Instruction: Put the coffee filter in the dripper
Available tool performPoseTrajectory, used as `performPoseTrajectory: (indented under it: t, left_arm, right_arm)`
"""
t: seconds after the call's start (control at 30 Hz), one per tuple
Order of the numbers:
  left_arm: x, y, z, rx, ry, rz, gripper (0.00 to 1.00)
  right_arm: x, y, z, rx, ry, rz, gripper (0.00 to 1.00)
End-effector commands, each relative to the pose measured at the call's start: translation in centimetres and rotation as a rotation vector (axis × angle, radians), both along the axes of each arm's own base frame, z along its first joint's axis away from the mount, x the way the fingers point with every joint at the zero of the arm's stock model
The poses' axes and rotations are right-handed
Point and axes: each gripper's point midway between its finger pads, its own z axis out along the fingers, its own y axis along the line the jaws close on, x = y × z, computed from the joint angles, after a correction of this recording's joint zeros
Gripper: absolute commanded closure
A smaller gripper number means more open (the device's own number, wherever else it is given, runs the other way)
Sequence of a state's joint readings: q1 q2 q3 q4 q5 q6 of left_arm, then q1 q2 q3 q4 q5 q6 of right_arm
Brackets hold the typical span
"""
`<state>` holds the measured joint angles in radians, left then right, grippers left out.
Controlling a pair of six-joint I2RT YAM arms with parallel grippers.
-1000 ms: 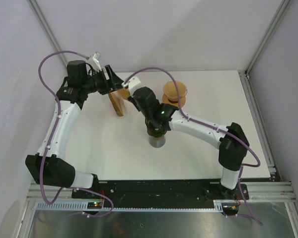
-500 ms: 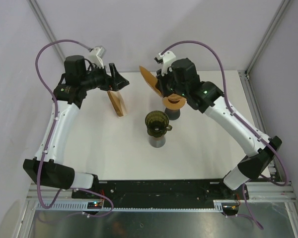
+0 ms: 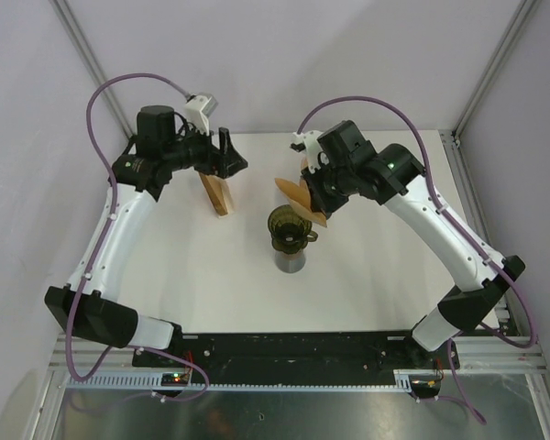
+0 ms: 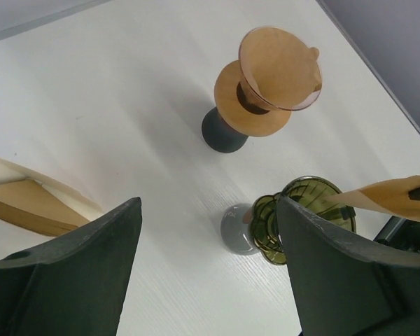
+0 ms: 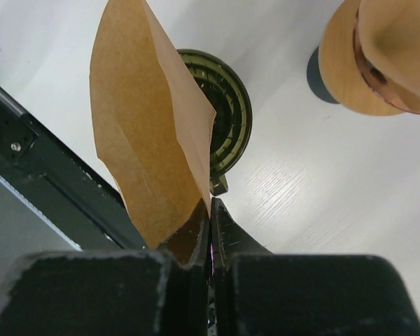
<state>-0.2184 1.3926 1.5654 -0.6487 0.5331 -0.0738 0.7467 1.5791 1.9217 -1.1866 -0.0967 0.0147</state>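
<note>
A dark green glass dripper [image 3: 290, 227] stands on a grey base at the table's middle; it also shows in the right wrist view [image 5: 231, 112] and the left wrist view [image 4: 315, 192]. My right gripper [image 3: 315, 194] [image 5: 211, 204] is shut on the edge of a folded brown paper coffee filter [image 3: 297, 195] [image 5: 143, 133]. It holds the filter in the air, just above and behind the dripper's rim. The filter's tip shows in the left wrist view [image 4: 392, 197]. My left gripper [image 3: 233, 160] [image 4: 208, 204] is open and empty, raised over the filter stack.
A wooden holder with a stack of brown filters [image 3: 216, 192] [image 4: 28, 203] stands at the back left. A second, orange dripper on a dark base [image 4: 273, 80] [image 5: 381, 63] stands behind the green one, mostly hidden by my right arm in the top view.
My right arm lifted the filter from near the holder, swung right and came in beside the green dripper. My left gripper shifted a little to the right.
</note>
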Motion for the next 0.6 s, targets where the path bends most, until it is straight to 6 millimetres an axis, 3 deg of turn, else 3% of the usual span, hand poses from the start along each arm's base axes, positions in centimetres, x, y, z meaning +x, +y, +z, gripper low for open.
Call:
performPoseTrajectory:
  t: [0.0,0.43,0.57]
  left_arm:
    - [-0.7,-1.3,0.8,0.042,-0.071,-0.057,0.18]
    - [-2.4,-3.9,-2.1,0.051,0.003,-0.158,0.18]
    - [-2.6,-4.6,-3.2,0.059,0.030,-0.177,0.25]
  right_arm:
    - [-0.9,0.5,-0.6,-0.040,0.051,0.061,1.00]
    - [0.3,3.0,-4.9,-0.135,0.145,0.134,1.00]
    - [0.7,3.3,-5.9,-0.152,0.162,0.136,1.00]
